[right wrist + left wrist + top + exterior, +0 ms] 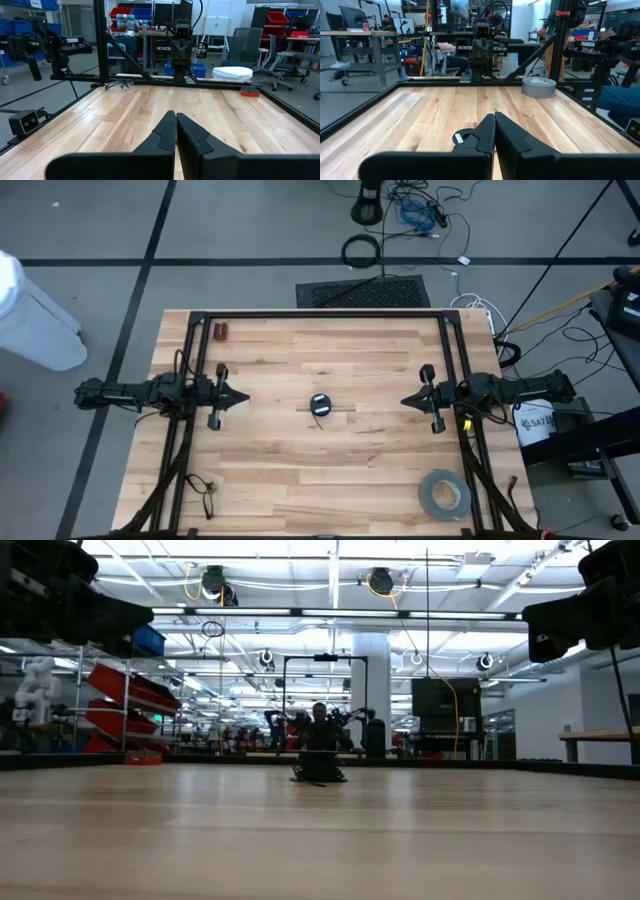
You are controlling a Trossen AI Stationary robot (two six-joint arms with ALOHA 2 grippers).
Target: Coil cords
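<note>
The cord is a small round black bundle with a white tag, lying flat at the middle of the wooden table. The low view shows it as a low dark heap. In the left wrist view it peeks out behind my fingers. My left gripper is shut, held level above the table's left side, pointing at the bundle from well short of it. My right gripper is shut too, level above the right side, facing it. Neither touches anything.
A grey tape roll lies flat near the table's near right corner. A loose tangle of thin black wire lies near the near left corner. A small red object sits at the far left. A black frame rims the table.
</note>
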